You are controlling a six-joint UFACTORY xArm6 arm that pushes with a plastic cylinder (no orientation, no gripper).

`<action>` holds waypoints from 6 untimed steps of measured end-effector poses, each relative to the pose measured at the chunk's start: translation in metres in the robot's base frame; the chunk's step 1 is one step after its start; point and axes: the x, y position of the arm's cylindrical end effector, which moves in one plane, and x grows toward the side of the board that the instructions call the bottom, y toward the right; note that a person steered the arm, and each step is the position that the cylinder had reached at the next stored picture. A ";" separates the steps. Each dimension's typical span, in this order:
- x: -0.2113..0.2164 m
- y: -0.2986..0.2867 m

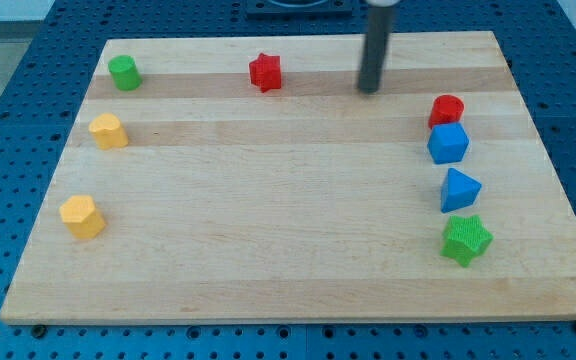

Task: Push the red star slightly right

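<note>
The red star (pixel 265 72) lies near the view's top, left of centre, on the wooden board (pixel 288 220). My tip (pixel 369 90) is down on the board well to the right of the red star, with a clear gap between them. It touches no block.
A green cylinder (pixel 124 72) lies at the top left. Two yellow blocks (pixel 108 131) (pixel 82 216) lie down the left side. On the right, in a column, lie a red cylinder (pixel 446 109), a blue cube (pixel 448 143), a blue triangle (pixel 458 190) and a green star (pixel 465 240).
</note>
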 end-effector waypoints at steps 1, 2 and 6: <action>0.038 -0.076; -0.007 -0.162; -0.062 0.022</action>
